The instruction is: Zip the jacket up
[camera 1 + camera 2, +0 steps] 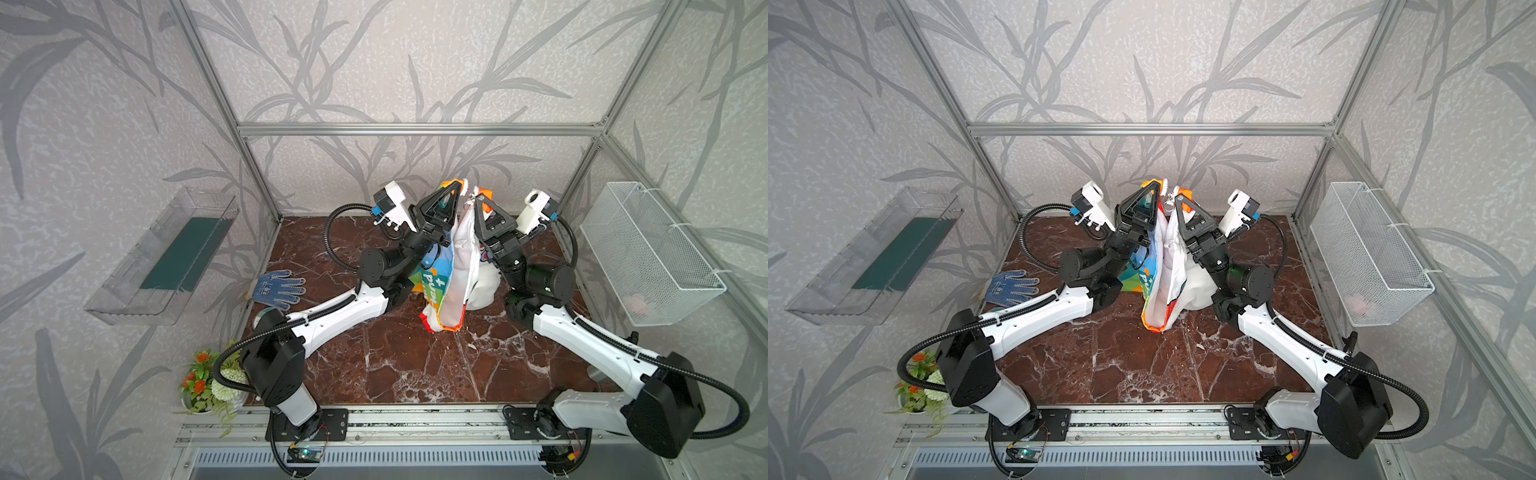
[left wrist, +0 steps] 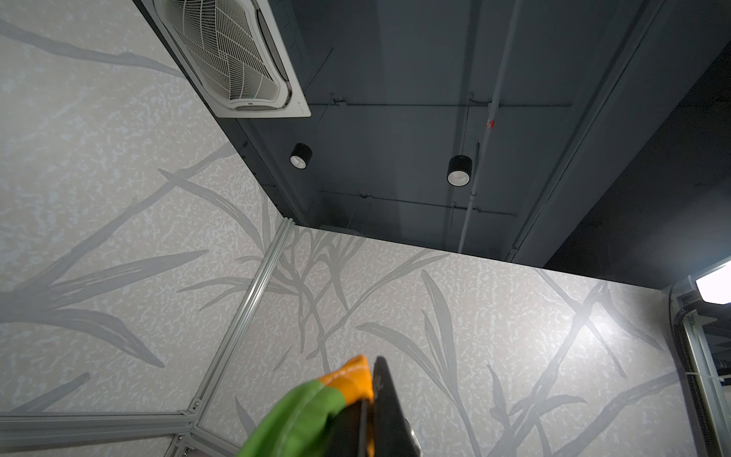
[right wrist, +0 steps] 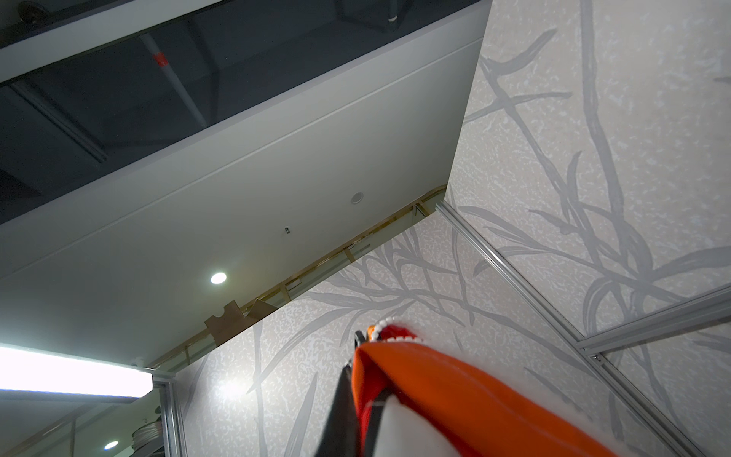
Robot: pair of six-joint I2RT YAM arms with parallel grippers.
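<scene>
We hold the jacket raised over the middle of the table, and its lower part hangs clear of the table. Our left gripper pinches 1 top edge of it and our right gripper pinches the other edge, just beside. The white lining shows between the 2 edges.

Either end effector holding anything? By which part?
Both shut on the small rainbow-striped, white-lined child's jacket: left end effector at one front's top edge, right end effector at the other's, beside the white zipper teeth.
</scene>
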